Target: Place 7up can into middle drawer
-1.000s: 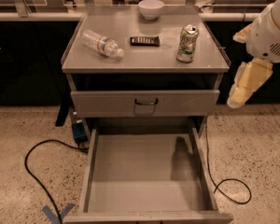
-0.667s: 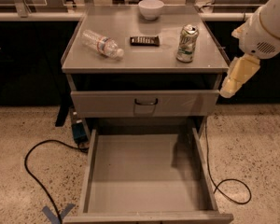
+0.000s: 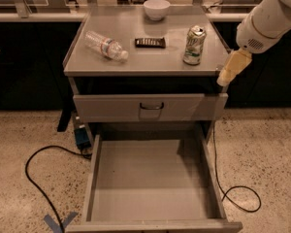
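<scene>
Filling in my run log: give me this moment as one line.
7up can: upright on tabletop, not yet grasped | gripper: beside tabletop's right edge | middle drawer: open, empty

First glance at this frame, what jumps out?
The middle drawer is pulled wide open at the bottom, its grey floor bare. Above it the 7up can stands upright on the right of the cabinet top, with the gripper hanging just off the top's right edge, apart from the can. A water bottle lies on its side at the left.
</scene>
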